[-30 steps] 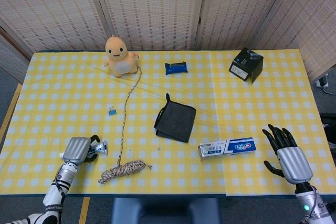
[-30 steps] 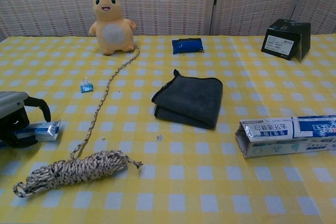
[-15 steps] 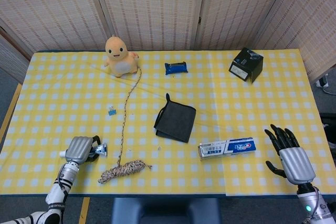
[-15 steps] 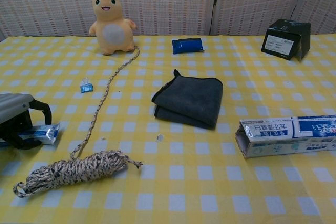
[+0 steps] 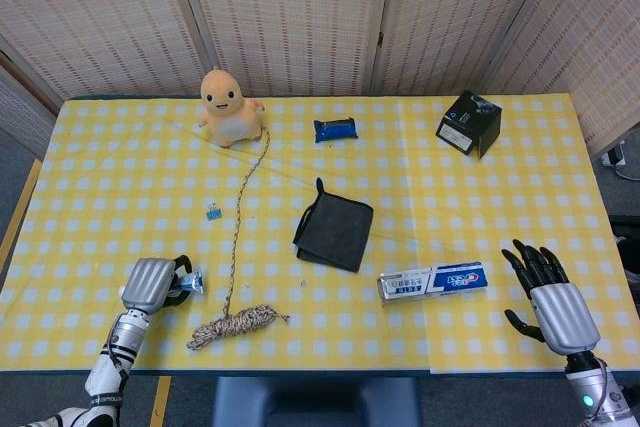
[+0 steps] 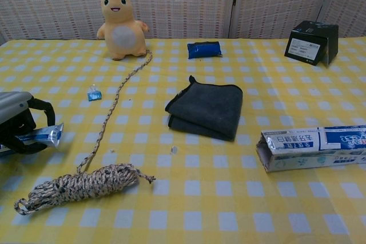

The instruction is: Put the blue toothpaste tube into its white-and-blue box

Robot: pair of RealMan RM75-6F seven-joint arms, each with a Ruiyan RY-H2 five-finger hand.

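Toothpaste tube (image 6: pixel 40 136) sits gripped in the left hand (image 5: pixel 150 285), ready for carrying to the box (image 5: pixel 432 281); right hand (image 5: pixel 552 299) spread empty

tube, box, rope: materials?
Tube: likely glossy plastic laminate, with a flat crimped, shiny end. Box: thin printed cardboard, with an open end flap and a slight sheen. Rope: braided fibre, matte, speckled, coiled limp.
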